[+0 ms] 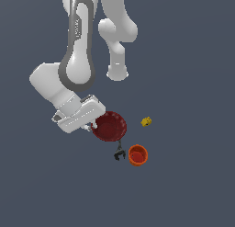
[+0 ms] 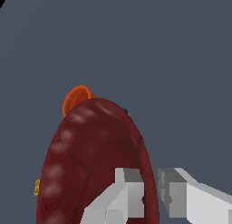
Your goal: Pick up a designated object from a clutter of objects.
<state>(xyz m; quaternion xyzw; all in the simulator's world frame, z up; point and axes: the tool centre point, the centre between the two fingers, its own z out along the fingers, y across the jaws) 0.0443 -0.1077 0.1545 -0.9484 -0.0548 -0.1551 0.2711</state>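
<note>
Wide, shallow dark red bowl (image 1: 110,126)

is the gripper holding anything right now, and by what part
The gripper straddles the rim of the dark red bowl, one finger inside and one outside. The fingers look closed on the rim, but a firm hold cannot be confirmed.

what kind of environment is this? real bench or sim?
Looks like a simulated tabletop scene: a flat, featureless grey ground with no walls or furniture, a smooth-rendered white arm with its gripper straddling the rim of a dark red bowl, and an orange cup beside it.
</note>
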